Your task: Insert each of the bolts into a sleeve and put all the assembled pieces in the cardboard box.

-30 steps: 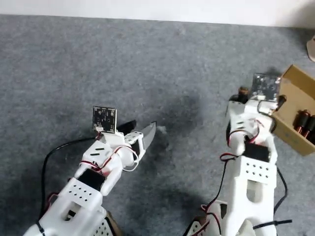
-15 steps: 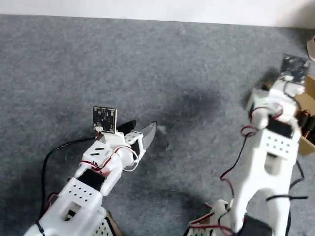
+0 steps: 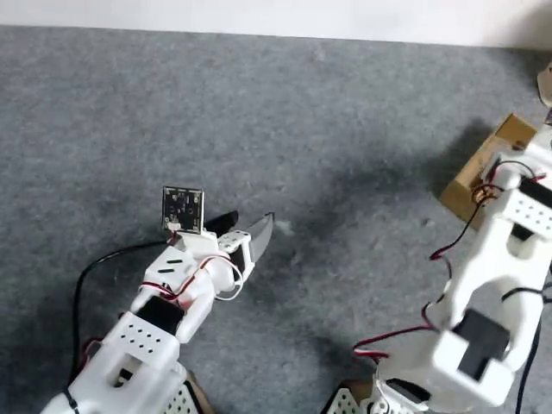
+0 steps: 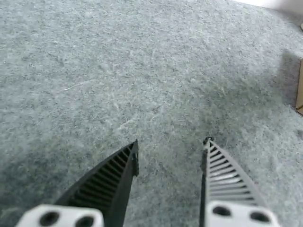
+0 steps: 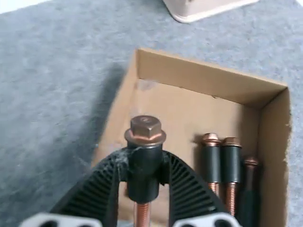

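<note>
Inside the cardboard box [image 5: 208, 81] there's bare floor beside three assembled pieces [image 5: 221, 163] lying along one wall. The right gripper [image 5: 143, 163] hangs over that bare patch, fingers pinching a black sleeve [image 5: 142, 184] with a bolt [image 5: 145, 131] through it. The left gripper [image 4: 169, 150] sits over open grey mat [image 4: 142, 71], fingers spread, holding nothing

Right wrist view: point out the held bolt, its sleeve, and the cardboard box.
bolt [image 5: 145, 131], right wrist view, on its hexagonal copper head.
sleeve [image 5: 143, 176], right wrist view, on its black body below the bolt head.
cardboard box [image 5: 208, 81], right wrist view, on its inner far wall.
</note>
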